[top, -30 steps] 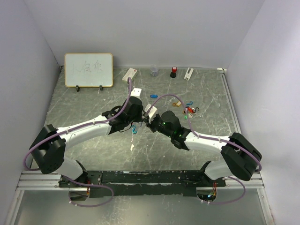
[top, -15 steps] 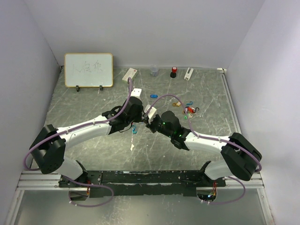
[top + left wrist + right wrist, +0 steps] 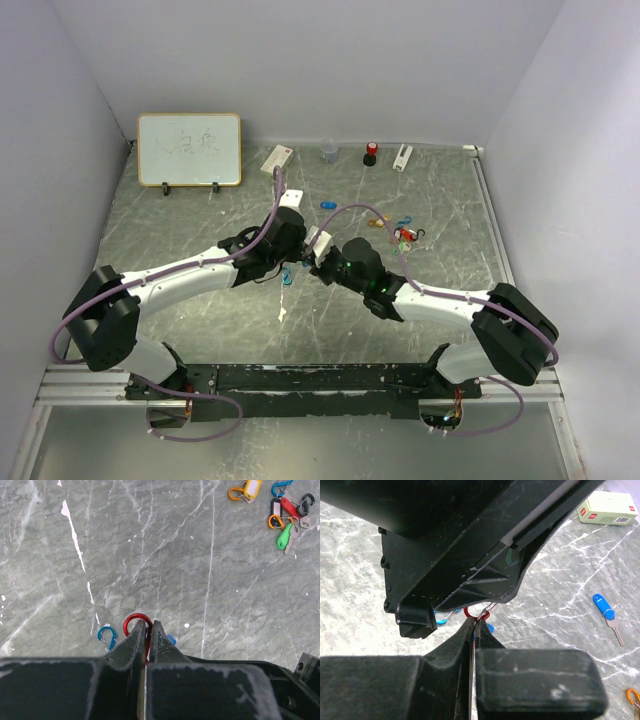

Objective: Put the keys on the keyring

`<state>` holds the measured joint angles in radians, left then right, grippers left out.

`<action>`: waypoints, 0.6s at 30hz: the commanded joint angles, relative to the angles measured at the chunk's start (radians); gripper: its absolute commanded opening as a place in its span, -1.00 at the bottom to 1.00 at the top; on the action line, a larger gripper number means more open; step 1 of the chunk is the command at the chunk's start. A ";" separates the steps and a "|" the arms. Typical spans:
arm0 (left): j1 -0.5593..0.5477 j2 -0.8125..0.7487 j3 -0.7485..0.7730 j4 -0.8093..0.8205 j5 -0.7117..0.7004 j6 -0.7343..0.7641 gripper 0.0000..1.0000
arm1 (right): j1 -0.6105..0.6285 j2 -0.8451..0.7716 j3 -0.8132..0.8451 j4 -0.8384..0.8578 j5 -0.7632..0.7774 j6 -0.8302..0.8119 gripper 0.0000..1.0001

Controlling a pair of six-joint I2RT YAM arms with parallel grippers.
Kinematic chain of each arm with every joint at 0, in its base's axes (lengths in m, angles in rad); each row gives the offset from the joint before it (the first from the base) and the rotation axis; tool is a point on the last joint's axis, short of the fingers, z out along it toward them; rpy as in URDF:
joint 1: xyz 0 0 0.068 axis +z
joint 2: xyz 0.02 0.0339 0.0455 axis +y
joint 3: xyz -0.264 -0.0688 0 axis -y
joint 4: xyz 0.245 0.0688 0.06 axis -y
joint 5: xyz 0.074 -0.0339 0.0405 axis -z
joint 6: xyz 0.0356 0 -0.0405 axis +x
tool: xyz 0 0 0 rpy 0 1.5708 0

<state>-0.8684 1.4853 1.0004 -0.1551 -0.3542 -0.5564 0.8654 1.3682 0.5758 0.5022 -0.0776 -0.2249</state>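
1. The keys lie heaped between 2 and 3 o'clock from the meeting grippers; a blue-tagged key lies apart at 1 o'clock
2. Likely light, stiff and slippery; the plastic tag seems the surest hold, leaving the hole free
3. Tags show red, green, yellow
4. Left gripper is clenched on a red ring; right gripper is pinched tight, on the same ring

Bright, even light (near edges perhaps blurred).
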 commanded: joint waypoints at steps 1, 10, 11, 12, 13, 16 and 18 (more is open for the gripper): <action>0.010 -0.013 0.042 0.053 -0.021 0.005 -0.87 | 0.023 -0.006 -0.008 -0.024 -0.047 -0.010 -1.00; 0.027 0.002 0.053 0.061 -0.014 0.005 -0.87 | 0.033 0.003 0.002 -0.046 -0.046 -0.013 -1.00; 0.028 0.003 0.053 0.061 -0.015 0.005 -0.87 | 0.032 0.003 0.004 -0.051 -0.045 -0.014 -1.00; 0.028 0.006 0.056 0.059 -0.016 0.004 -0.86 | 0.034 0.003 0.006 -0.054 -0.043 -0.014 -1.00; 0.029 0.007 0.057 0.057 -0.018 0.004 -0.87 | 0.035 0.001 0.006 -0.055 -0.038 -0.014 -1.00; 0.035 0.007 0.054 0.056 -0.020 0.004 -0.87 | 0.034 -0.013 0.000 -0.050 -0.019 -0.014 -1.00; 0.040 0.004 0.049 0.060 -0.020 0.002 -0.87 | 0.034 -0.017 0.002 -0.053 0.008 -0.007 -1.00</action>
<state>-0.8536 1.4868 1.0069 -0.1528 -0.3504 -0.5571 0.8837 1.3678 0.5758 0.4870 -0.0780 -0.2375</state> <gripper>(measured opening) 0.091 0.006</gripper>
